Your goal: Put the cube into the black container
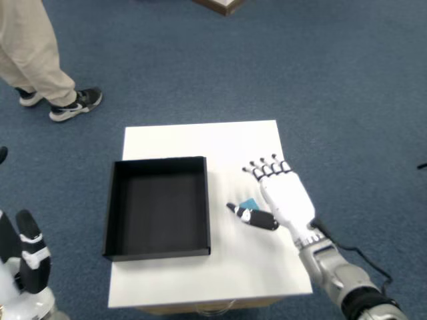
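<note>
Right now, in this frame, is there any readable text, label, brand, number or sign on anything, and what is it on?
None can be read.
black container: plain walls, no label.
cube: plain blue, mostly hidden by the right robot hand.
right robot hand: black and white markings only, no lettering legible.
white table: blank.
person's shoe: no legible brand.

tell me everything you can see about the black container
The black container is a shallow, open-topped square tray with thin upright walls and a flat dark floor, matte, probably plastic or card. It looks empty. It sits flat on the left half of the white table, its left wall near the table's left edge and its front wall short of the front edge. Nothing touches it: the small blue cube and the right hand are apart from it, to its right.
</note>
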Controlling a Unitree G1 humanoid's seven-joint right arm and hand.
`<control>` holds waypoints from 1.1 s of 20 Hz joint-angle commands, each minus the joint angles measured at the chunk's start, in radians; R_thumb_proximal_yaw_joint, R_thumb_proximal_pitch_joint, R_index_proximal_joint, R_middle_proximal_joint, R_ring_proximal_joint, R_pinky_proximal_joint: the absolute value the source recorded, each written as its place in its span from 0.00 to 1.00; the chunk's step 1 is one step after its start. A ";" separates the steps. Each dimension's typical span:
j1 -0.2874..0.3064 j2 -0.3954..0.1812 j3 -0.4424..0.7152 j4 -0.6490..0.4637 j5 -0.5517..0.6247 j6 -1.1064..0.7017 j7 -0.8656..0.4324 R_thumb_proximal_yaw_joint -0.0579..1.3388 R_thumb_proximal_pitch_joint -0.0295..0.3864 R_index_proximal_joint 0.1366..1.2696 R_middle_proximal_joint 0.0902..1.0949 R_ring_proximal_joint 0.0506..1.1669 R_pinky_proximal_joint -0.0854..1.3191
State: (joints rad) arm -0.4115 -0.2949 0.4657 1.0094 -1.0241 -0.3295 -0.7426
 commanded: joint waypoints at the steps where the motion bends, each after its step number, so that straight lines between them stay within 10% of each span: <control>1: -0.039 -0.005 -0.009 -0.013 0.006 0.002 -0.021 0.28 0.02 0.19 0.15 0.15 0.12; 22: -0.122 0.063 -0.028 0.328 0.023 0.022 -0.079 0.30 0.03 0.21 0.14 0.13 0.10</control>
State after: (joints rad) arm -0.4830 -0.2191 0.4530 1.3661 -1.0230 -0.3110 -0.7630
